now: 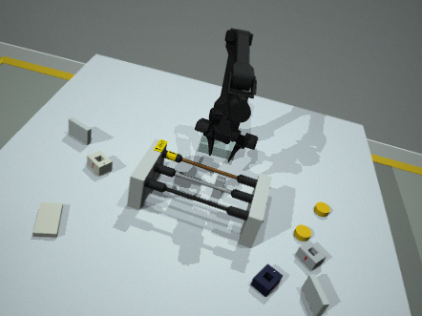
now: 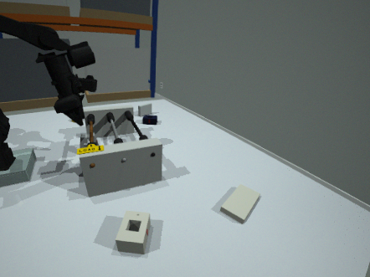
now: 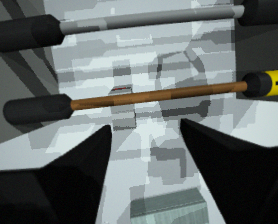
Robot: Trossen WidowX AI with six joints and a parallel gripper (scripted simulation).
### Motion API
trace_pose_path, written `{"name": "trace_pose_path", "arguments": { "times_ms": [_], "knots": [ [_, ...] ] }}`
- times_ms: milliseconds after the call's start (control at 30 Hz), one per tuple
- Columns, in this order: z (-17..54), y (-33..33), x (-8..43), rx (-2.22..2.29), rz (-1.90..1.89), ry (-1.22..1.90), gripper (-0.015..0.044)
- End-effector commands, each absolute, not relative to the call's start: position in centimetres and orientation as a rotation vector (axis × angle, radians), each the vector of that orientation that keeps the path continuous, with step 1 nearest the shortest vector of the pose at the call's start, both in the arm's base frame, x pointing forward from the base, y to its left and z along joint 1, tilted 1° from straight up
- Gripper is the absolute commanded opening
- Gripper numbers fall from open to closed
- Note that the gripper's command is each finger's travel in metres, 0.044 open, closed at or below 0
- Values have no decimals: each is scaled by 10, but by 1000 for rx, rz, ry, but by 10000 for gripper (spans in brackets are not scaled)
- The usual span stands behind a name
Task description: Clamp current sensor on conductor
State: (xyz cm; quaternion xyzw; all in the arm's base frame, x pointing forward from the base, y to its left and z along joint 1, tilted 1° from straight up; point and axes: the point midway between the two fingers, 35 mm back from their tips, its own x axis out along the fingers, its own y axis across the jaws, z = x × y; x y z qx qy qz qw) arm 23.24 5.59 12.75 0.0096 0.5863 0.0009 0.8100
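1. Standing on the bench (image 1: 95, 264) (image 2: 201, 156), a beige holed block (image 1: 101, 166) (image 2: 131, 245).
2. Yellow LOAD marker (image 1: 160, 145) (image 2: 90, 149), at the copper conductor's (image 1: 210, 168) (image 2: 91, 132) (image 3: 160, 95) end.
3. Small grey piece, apparently the sensor (image 1: 219, 186) (image 3: 124, 120), below the conductors.
4. Jaws (image 1: 221, 158) (image 2: 80, 124), parted, empty.

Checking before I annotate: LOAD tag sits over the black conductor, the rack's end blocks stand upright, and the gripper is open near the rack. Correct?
One error: the yellow LOAD tag sits at the copper-coloured conductor, not the black one; the exterior view shows it. The rest stands: end blocks upright, gripper open near the rack.
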Motion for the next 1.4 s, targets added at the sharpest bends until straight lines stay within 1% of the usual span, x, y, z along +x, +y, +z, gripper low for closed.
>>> {"name": "trace_pose_path", "arguments": {
  "times_ms": [0, 1367],
  "knots": [
    [118, 75, 224, -19, 39, 1266, 278],
    [61, 77, 242, -19, 39, 1264, 278]
  ]
}}
